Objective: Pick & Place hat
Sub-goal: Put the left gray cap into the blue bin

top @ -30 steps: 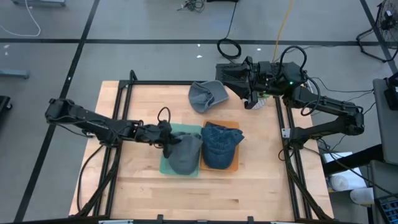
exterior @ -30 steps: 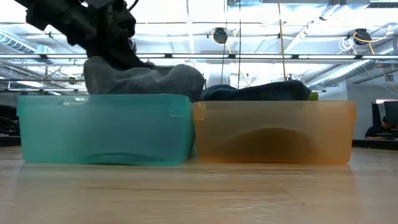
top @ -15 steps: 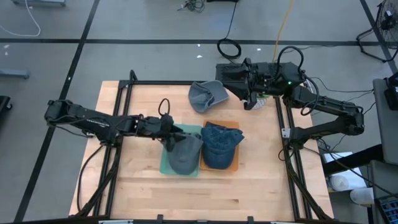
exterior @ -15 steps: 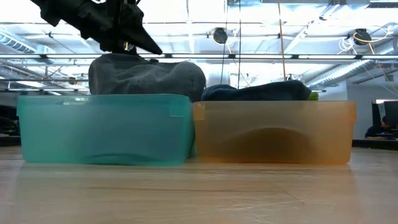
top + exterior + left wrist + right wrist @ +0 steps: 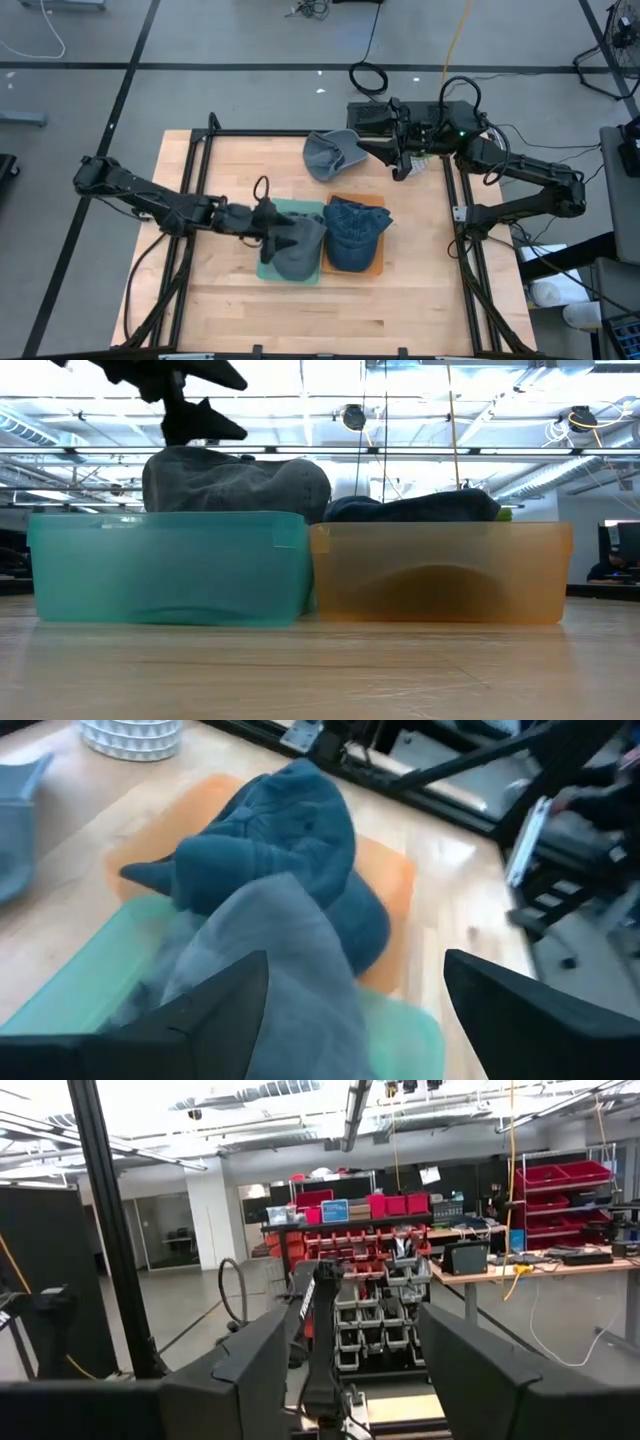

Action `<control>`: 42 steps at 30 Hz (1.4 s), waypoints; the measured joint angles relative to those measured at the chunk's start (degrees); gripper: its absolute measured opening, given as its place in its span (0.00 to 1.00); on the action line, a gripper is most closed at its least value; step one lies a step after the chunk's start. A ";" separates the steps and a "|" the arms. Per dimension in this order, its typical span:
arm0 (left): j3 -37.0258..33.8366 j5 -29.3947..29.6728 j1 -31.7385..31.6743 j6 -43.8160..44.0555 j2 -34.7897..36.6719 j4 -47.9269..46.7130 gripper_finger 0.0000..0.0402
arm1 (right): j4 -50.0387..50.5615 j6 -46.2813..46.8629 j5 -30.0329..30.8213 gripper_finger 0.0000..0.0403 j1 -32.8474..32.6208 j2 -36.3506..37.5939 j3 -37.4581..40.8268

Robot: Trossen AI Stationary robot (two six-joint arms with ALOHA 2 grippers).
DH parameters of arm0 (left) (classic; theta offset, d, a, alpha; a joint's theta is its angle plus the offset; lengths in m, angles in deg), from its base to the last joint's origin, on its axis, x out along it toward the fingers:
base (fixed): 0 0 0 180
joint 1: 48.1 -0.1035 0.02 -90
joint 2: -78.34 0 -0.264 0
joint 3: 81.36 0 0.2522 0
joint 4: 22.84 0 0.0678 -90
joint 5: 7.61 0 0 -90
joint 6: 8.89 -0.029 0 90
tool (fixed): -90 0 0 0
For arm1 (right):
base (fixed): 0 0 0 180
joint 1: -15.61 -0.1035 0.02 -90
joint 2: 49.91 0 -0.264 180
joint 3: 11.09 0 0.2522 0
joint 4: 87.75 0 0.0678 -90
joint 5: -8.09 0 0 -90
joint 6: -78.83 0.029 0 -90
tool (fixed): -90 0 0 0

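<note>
A grey hat (image 5: 298, 245) lies crown up in the teal bin (image 5: 165, 565), bulging over its rim (image 5: 235, 480). A dark blue hat (image 5: 352, 235) fills the orange bin (image 5: 440, 570) beside it. A third, grey-blue hat (image 5: 333, 155) lies on the table at the far middle. My left gripper (image 5: 278, 228) is open and hangs just above the grey hat's left part (image 5: 215, 405), clear of it; in the left wrist view (image 5: 355, 1020) its fingers stand wide over the grey cloth (image 5: 270, 950). My right gripper (image 5: 372, 150) is open and empty beside the third hat's right side.
The two bins stand side by side at the table's middle. A white ribbed roll (image 5: 130, 732) sits at the far right near my right arm. The black frame rails (image 5: 195, 170) run along the table's left, far and right sides. Bare wood (image 5: 330, 310) lies near the front edge.
My left gripper has let go of the grey hat, opened and risen above the teal bin. The hat's left part, held up before, still stands about as high and the hat lies settled in the bin. My right gripper has barely moved and is still beside the third hat.
</note>
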State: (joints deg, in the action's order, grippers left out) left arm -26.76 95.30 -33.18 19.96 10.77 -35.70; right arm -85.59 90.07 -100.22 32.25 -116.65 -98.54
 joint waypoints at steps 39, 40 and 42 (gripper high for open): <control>-0.13 -5.46 -7.55 4.81 -17.96 -5.93 0.78 | -0.18 0.03 0.12 0.52 -0.26 -0.02 0.00; -0.14 -5.67 -7.57 4.77 -17.10 -6.13 0.78 | -0.22 0.02 0.11 0.52 -0.26 -0.02 0.00; -0.24 -5.68 -7.52 4.09 -14.74 -6.28 0.78 | -0.39 -0.19 0.13 0.52 -0.26 -0.02 0.00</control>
State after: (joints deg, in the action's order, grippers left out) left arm -27.00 89.63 -40.70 24.05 -3.97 -41.98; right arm -85.98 89.89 -100.09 31.99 -116.67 -98.54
